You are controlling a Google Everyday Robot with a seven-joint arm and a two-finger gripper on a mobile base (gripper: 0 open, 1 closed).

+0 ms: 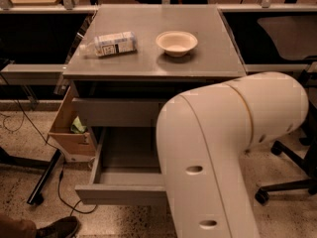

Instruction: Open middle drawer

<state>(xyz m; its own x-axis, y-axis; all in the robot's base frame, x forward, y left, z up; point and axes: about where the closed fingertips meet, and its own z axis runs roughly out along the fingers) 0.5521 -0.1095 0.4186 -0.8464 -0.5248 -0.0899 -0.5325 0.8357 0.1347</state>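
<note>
The grey cabinet [148, 66] has a shut top drawer front [116, 112]. Below it the middle drawer [124, 152] stands pulled out towards me, with its plain grey tray bare and its front [116, 194] low in the view. The lowest drawer is hidden under it. My white arm [223, 152] fills the right foreground and covers the right part of the drawers. My gripper is hidden behind the arm and does not show.
A plastic bottle [111, 44] lies on the cabinet top beside a white bowl [177, 42]. A cardboard box [69, 128] stands at the cabinet's left. A black stand leg [44, 180] and cable lie on the floor. An office chair base [285, 177] is at right, a shoe [54, 228] at bottom left.
</note>
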